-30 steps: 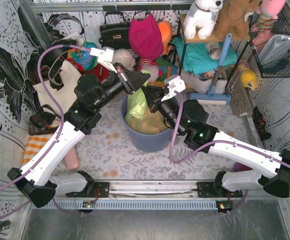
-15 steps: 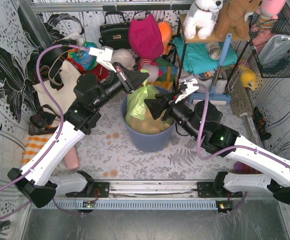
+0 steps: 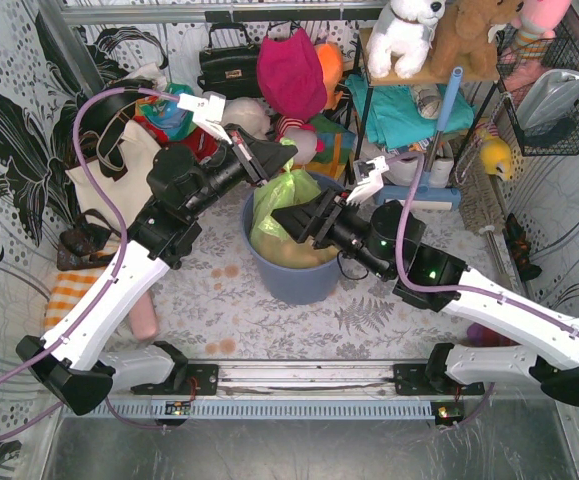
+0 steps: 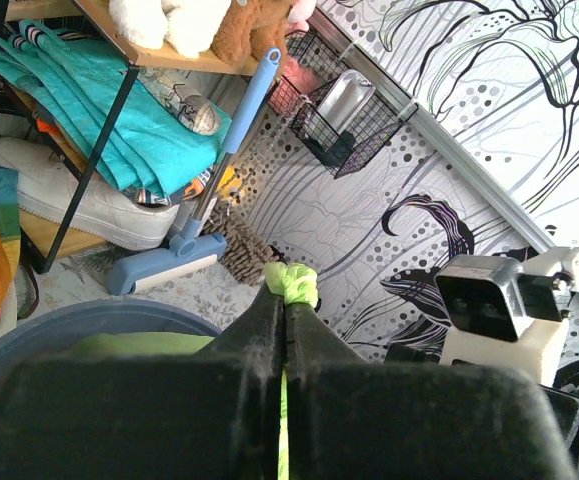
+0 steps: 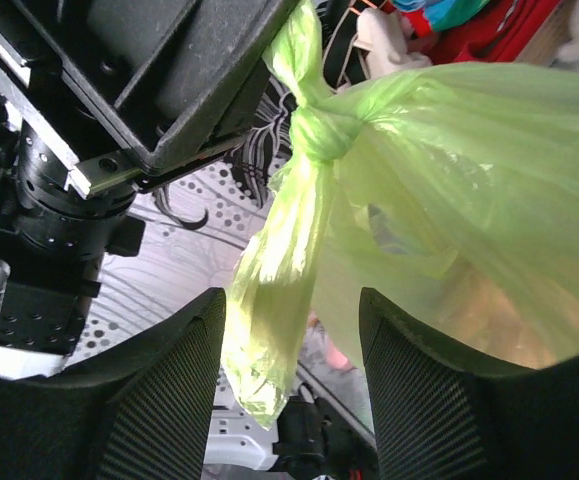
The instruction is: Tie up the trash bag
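Note:
The light-green trash bag (image 3: pixel 281 208) sits in the round blue-grey bin (image 3: pixel 294 278), tan paper showing through it. Its neck is knotted (image 5: pixel 316 131), and a loose tail (image 5: pixel 269 300) hangs down from the knot. My left gripper (image 3: pixel 281 155) is shut on the bag's upper tail, whose green end pokes out past the fingertips (image 4: pixel 291 283). My right gripper (image 3: pixel 287 222) is open, its fingers (image 5: pixel 164 400) on either side of the hanging tail without touching it.
A cream tote bag (image 3: pixel 119 175) leans at the left. Behind the bin lie a black handbag (image 3: pixel 227 62), a red bag (image 3: pixel 291 72), a shelf with teal cloth (image 3: pixel 404 110) and a blue-handled brush (image 3: pixel 439 130). A wire basket (image 3: pixel 554 95) hangs at the right.
My right gripper has drawn back from the knot, swung round and come in lower from the right, open round the bag's hanging tail. The left gripper has kept hold and hardly moved.

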Motion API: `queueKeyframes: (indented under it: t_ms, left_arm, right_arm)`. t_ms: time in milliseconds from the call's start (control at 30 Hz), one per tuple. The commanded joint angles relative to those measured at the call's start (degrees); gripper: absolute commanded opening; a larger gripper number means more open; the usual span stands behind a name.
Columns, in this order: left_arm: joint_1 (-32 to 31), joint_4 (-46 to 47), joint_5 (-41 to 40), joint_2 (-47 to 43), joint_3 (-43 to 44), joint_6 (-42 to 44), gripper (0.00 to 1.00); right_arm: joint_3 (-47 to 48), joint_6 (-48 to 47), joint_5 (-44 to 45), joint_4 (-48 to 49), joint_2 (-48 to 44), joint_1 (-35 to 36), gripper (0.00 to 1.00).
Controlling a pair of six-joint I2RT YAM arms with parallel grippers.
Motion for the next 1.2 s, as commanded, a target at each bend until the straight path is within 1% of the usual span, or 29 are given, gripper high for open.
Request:
queueKeyframes:
  t_ms: [0,200,267,467,567,833,1067,1167]
  left_arm:
    - [0.5,3.7,1.0,-0.1,-0.4,-0.4,0.00]
    - [0.9,4.3,1.6,-0.1,-0.7,-0.8,0.00]
    - [0.9,4.4,1.7,-0.2,-0.8,-0.8,0.00]
    - [1.1,4.9,2.1,-0.3,-1.2,-1.0,0.00]
    - [1.2,5.0,2.2,-0.4,-1.4,-1.1,0.00]
    - [1.7,5.1,2.3,-0.2,-1.5,-1.2,0.00]
    - [2.6,3.8,1.6,-0.3,-1.5,0.3,0.00]
    - [3.1,2.1,0.2,-0.5,-1.2,1.9,0.00]
  right_arm:
    - [-0.7,5.7,-3.5,6.2,0.9,0.0,0.55]
    - [0.3,6.2,-4.3,7.6,3.3,-0.1,0.53]
    - [0.7,6.4,-4.6,7.6,3.8,-0.1,0.50]
    - [0.3,6.0,-2.9,7.1,3.2,-0.2,0.28]
    - [0.2,5.9,-2.6,6.5,2.8,-0.3,0.19]
    - [0.1,5.1,-1.9,3.0,0.6,-0.3,0.00]
    - [0.5,2.2,2.0,-4.1,-2.9,-0.3,0.00]
    - [2.6,-0.2,3.6,-8.1,-3.0,-0.3,0.00]
